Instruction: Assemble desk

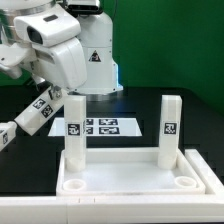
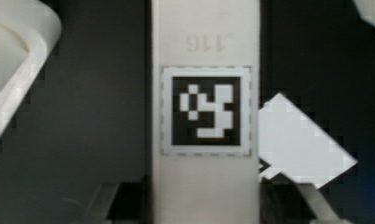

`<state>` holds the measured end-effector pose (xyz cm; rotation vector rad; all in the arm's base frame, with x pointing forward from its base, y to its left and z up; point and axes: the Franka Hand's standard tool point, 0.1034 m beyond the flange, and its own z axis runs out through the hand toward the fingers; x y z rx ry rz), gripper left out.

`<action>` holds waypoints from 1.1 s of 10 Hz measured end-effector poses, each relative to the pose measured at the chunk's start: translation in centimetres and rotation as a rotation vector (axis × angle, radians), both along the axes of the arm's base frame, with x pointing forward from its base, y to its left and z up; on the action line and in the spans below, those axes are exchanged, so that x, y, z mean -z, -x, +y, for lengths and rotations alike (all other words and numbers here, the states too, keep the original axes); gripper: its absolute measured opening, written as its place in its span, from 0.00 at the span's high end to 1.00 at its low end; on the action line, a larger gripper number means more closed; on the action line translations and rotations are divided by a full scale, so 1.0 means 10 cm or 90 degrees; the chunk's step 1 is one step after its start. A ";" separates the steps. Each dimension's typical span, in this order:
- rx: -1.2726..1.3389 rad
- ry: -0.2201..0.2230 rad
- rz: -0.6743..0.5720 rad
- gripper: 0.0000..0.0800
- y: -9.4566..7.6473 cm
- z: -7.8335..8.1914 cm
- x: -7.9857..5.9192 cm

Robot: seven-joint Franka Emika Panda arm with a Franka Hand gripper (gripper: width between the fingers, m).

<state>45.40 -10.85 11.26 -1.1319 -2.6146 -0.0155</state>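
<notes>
My claw (image 1: 73, 98) pinches the top of a tilted leg (image 1: 74, 132) that is off the tabletop (image 1: 130, 172).
Exterior view: the tabletop sits at 6 o'clock, rim up. Its two far corners each hold an upright leg, one at 9 o'clock and the second leg (image 1: 169, 125) at 3 o'clock. The two near sockets (image 1: 72, 186) are bare cups. The marker board (image 1: 100, 127) lies behind them, and my leg (image 1: 32, 113) is off the tabletop at 9 o'clock. Only the wrist view shows my leg's tag (image 2: 205, 108) face-on; only the exterior view shows the sockets.
</notes>
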 end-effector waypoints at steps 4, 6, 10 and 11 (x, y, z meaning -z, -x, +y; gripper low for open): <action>-0.079 -0.015 0.015 0.65 0.14 -0.12 0.16; -0.079 -0.015 0.015 0.65 0.14 -0.12 0.16; -0.079 -0.015 0.015 0.65 0.14 -0.12 0.16; -0.079 -0.015 0.015 0.65 0.14 -0.12 0.16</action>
